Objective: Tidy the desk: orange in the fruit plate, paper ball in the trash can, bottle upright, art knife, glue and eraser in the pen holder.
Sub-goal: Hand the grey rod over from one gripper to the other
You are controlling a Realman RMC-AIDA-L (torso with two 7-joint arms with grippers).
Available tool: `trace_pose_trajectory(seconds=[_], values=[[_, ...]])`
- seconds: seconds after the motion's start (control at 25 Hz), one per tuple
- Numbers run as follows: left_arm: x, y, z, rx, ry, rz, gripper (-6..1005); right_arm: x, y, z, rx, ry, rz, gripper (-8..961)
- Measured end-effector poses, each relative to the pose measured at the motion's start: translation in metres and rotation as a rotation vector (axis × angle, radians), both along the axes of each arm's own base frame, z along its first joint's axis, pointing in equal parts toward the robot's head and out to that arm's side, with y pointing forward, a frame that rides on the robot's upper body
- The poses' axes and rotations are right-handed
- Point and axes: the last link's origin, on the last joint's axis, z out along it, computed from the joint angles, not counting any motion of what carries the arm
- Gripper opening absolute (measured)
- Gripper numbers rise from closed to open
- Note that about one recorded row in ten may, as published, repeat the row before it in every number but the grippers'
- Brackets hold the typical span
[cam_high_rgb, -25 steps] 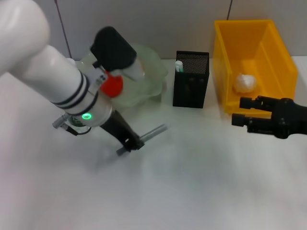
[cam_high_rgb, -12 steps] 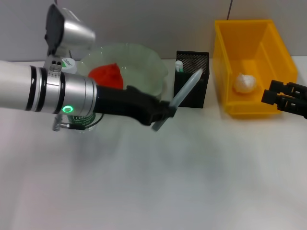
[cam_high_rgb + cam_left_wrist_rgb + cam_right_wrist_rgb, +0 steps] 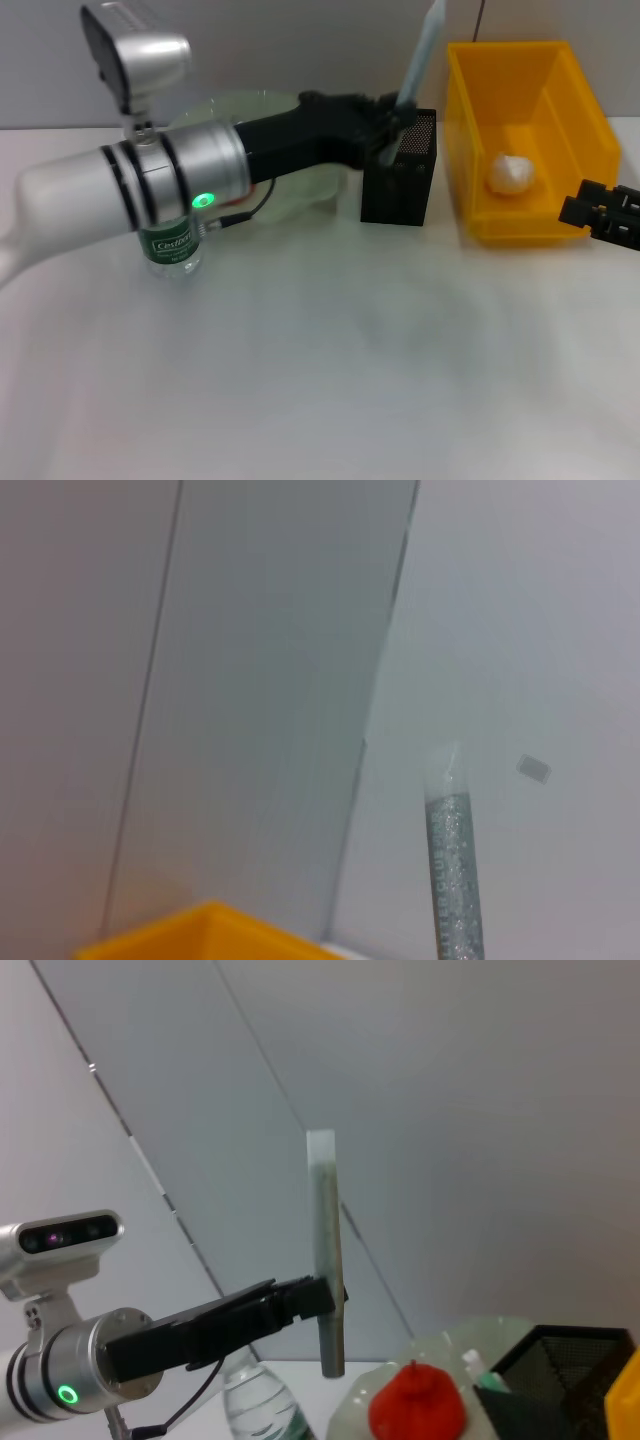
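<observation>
My left gripper is shut on the glue, a grey glittery tube held nearly upright over the black mesh pen holder. The glue also shows in the left wrist view. The right wrist view shows the glue clamped in the left gripper. The bottle stands upright under my left arm. A paper ball lies in the yellow trash can. The orange sits in the pale fruit plate. My right gripper hovers open at the right edge. The art knife is out of view.
A white and green item stands inside the pen holder. My left arm spans the desk from the left, covering most of the fruit plate in the head view. A grey wall rises behind the desk.
My left arm has swung the glue up and to the right, from in front of the plate to above the pen holder. My right gripper has drawn back toward the right edge.
</observation>
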Motion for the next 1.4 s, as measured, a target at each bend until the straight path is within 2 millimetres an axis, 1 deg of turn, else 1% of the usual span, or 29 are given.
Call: trace_pose_trajectory(seconds=[0.04, 0.08, 0.2, 0.28, 0.4, 0.56, 0.72, 0.76, 0.8, 0.92, 1.0, 1.12, 1.16, 1.2, 1.28, 1.36, 1.4], values=[[0.004, 0.003, -0.003, 0.03, -0.015, -0.002, 153, 0.001, 0.0, 0.001, 0.005, 0.0, -0.006, 772], [0.011, 0.007, -0.012, 0.084, -0.025, -0.008, 153, 0.002, -0.001, 0.001, 0.007, 0.001, -0.011, 772], [0.014, 0.008, -0.017, 0.108, -0.028, -0.004, 153, 0.004, -0.002, 0.001, 0.01, 0.003, -0.017, 772], [0.021, 0.015, -0.025, 0.187, -0.037, 0.027, 152, 0.003, -0.002, 0.0, 0.009, 0.002, -0.017, 772], [0.027, 0.019, -0.03, 0.259, -0.015, 0.029, 152, 0.003, 0.001, -0.002, 0.014, -0.004, -0.023, 772], [0.029, 0.024, -0.033, 0.299, -0.006, 0.06, 152, 0.001, 0.008, -0.005, 0.02, -0.013, -0.026, 772], [0.026, 0.021, -0.033, 0.297, -0.015, 0.059, 152, -0.002, 0.011, -0.007, 0.024, -0.021, -0.017, 772], [0.022, 0.013, -0.032, 0.283, -0.049, 0.04, 152, -0.003, 0.01, -0.006, 0.016, -0.017, -0.002, 772], [0.022, 0.013, -0.032, 0.283, -0.049, 0.04, 152, -0.003, 0.01, -0.006, 0.016, -0.017, -0.002, 772], [0.011, -0.01, -0.027, 0.257, -0.138, -0.026, 152, -0.007, 0.006, 0.0, 0.0, -0.009, 0.039, 771], [-0.003, -0.029, -0.022, 0.25, -0.18, -0.061, 152, -0.01, 0.002, 0.005, -0.009, -0.004, 0.075, 771], [-0.021, -0.05, -0.018, 0.234, -0.211, -0.085, 152, -0.013, -0.002, 0.01, -0.014, 0.001, 0.121, 771], [-0.033, -0.065, -0.015, 0.213, -0.223, -0.104, 152, -0.018, -0.004, 0.013, -0.017, 0.004, 0.164, 771], [-0.033, -0.065, -0.015, 0.213, -0.223, -0.104, 152, -0.018, -0.004, 0.013, -0.017, 0.004, 0.164, 771], [-0.043, -0.076, -0.014, 0.186, -0.225, -0.121, 152, -0.023, -0.004, 0.016, -0.019, 0.01, 0.205, 771], [-0.056, -0.09, -0.014, 0.124, -0.226, -0.13, 152, -0.03, -0.004, 0.016, -0.028, 0.019, 0.249, 771], [-0.056, -0.09, -0.014, 0.124, -0.226, -0.13, 152, -0.034, -0.004, 0.016, -0.035, 0.025, 0.27, 771]])
